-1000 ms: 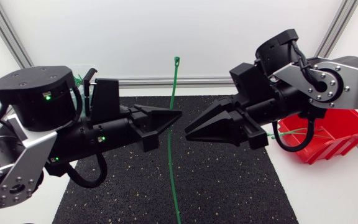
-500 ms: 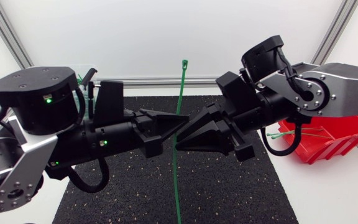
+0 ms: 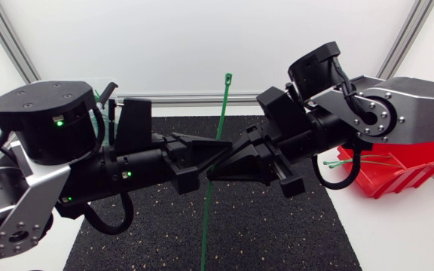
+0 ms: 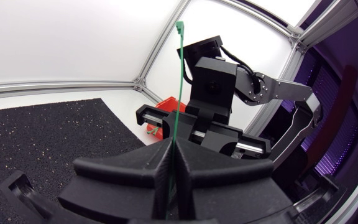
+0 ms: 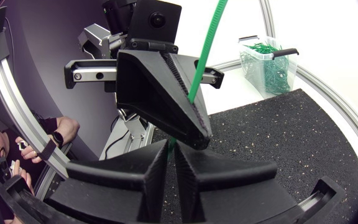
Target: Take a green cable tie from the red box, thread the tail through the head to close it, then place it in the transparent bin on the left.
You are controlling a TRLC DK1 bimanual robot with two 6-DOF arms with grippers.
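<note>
High above the counter [image 3: 401, 241], left gripper [image 3: 223, 147] pinches the green cable tie [image 3: 223, 105] upright, likely so right gripper [image 3: 212, 174] (grip impossible to tell) can take its tail

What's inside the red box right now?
A few green ties lie in the red box, at its end nearest the mat. The right arm covers much of the inside, so how many there are cannot be seen.

Left pincer [image 3: 217, 151] gripping upright green cable tie [image 3: 222, 109], right pincer [image 3: 212, 174] close opposite, black mat [image 3: 277, 233]
</note>
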